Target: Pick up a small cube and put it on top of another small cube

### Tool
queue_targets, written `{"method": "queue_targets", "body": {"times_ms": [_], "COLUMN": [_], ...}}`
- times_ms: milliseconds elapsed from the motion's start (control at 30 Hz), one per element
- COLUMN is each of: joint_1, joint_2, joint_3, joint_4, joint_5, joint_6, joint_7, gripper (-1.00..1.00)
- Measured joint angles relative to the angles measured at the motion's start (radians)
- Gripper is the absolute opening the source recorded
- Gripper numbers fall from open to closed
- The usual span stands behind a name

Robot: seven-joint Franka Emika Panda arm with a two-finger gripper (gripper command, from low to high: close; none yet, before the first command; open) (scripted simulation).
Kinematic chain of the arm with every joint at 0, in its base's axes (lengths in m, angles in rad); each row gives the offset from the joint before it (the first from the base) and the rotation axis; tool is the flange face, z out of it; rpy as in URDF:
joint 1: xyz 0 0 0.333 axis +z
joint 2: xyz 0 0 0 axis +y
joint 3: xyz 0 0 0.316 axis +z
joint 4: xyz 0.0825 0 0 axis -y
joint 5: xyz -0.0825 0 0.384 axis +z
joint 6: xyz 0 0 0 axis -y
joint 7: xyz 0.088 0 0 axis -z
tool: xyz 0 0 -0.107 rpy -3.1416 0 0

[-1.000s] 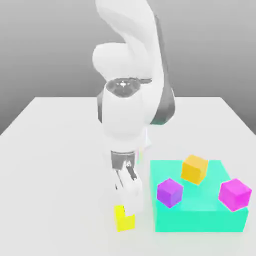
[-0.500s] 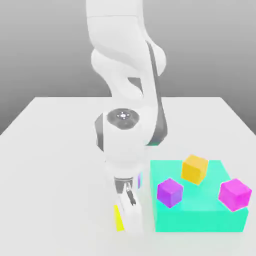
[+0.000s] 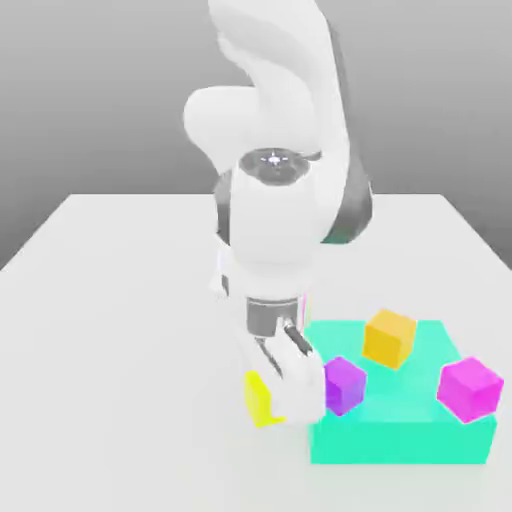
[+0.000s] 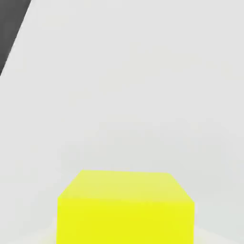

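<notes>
Gripper [image 3: 290, 412] clasping the lemon-yellow cube [image 3: 262, 399]; purple cube [image 3: 344, 387] just beside the claw, toward the exterior view's right.

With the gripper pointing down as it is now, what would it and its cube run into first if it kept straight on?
Probably the pale tabletop, under the yellow cube. The green block looks close beside that line; depth is unclear.

Smooth matt plastic look on yellow cube [image 3: 262, 400] at claw [image 3: 290, 395]; same on teal block [image 3: 400, 440] beside claw. Glossy white plastic-like arm shell [image 3: 275, 215] above claw. Surface [image 3: 120, 400] below claw: smooth, pale, matt.
</notes>
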Motion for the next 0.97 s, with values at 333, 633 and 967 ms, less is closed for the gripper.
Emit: {"method": "queue_targets", "body": {"times_ms": [333, 633, 967], "joint_1": [0.165, 0.312, 0.287], "joint_2": [-0.265, -0.524, -0.347], "joint_3": [0.089, 0.179, 0.246], "joint_4": [-0.035, -0.143, -0.195], "joint_5": [0.227, 0.393, 0.378], "joint_6": [-0.211, -0.388, -0.165], "joint_7": [0.104, 0.348, 0.406], "gripper": [-1.00, -1.00, 1.00]}}
